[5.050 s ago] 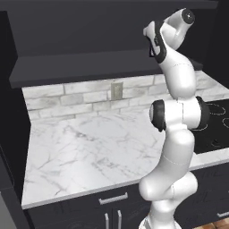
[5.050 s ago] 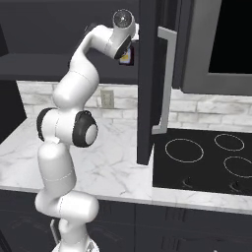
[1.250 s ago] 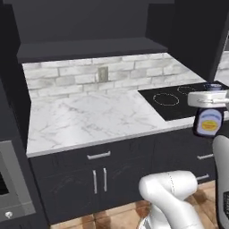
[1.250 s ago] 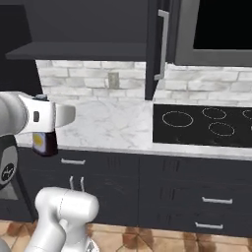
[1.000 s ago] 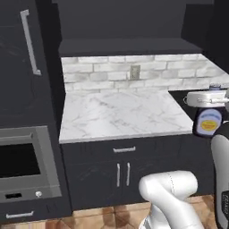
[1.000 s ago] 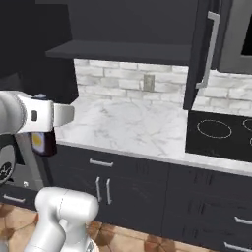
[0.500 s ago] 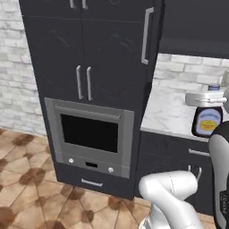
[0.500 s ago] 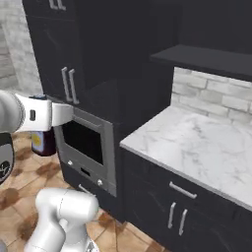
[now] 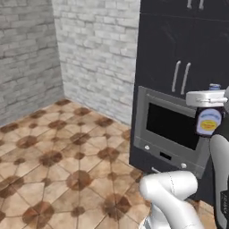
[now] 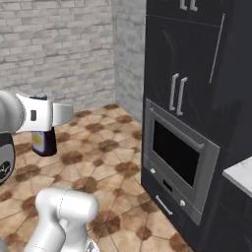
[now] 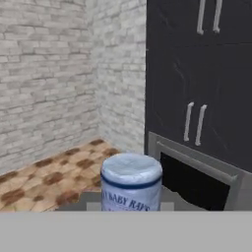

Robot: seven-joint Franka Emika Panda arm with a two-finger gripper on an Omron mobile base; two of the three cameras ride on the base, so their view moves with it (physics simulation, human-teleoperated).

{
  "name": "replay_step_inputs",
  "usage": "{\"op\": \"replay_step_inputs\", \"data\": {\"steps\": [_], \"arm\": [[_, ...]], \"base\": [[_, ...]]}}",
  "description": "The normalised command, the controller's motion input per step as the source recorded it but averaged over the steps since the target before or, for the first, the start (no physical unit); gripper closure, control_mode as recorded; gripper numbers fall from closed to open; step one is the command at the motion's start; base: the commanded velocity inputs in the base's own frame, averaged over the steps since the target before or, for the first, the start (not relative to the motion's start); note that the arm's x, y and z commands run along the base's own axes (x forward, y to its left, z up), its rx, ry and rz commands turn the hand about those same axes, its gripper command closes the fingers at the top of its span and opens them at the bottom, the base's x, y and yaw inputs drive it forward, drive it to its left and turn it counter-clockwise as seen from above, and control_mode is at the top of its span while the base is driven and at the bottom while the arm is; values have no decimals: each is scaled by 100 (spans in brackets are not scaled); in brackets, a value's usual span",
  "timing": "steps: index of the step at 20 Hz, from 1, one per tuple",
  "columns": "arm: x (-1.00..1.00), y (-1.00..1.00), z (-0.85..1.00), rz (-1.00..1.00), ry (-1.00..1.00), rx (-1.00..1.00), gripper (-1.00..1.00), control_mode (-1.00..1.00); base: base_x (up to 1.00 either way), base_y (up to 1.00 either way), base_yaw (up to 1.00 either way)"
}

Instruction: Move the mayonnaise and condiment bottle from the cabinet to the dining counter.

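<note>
My gripper (image 9: pixel 209 105) is shut on the condiment bottle, a small dark bottle with a blue lid and a yellow label, carried in the air in front of the robot. From the right base view the gripper (image 10: pixel 44 126) holds the condiment bottle over the floor at the left. In the hand view the bottle's blue lid (image 11: pixel 131 172) sits close at bottom centre. The mayonnaise, the cabinet and the dining counter are out of view.
A tall dark cabinet tower with a built-in oven (image 9: pixel 173 129) stands at the right, the oven (image 10: pixel 178 153) facing a brown tiled floor (image 9: pixel 58 156). Grey brick walls (image 9: pixel 89 49) meet in a corner beyond. A marble worktop corner (image 10: pixel 241 175) shows at far right.
The whole picture has swung: the camera moved, so the oven tower has slid right and brick walls and floor have come in. The condiment bottle stays held in the shut gripper.
</note>
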Motion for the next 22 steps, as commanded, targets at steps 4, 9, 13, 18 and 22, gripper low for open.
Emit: {"op": "replay_step_inputs", "data": {"steps": [4,9,13,18,22], "arm": [[0,0,0,0,0,0,100,100],[0,0,0,0,0,0,100,100],[0,0,0,0,0,0,100,100],[0,0,0,0,0,0,100,100],[0,0,0,0,0,0,100,100]], "base": [[21,100,45],[87,98,23],[100,84,16],[100,41,37],[90,13,60]]}}
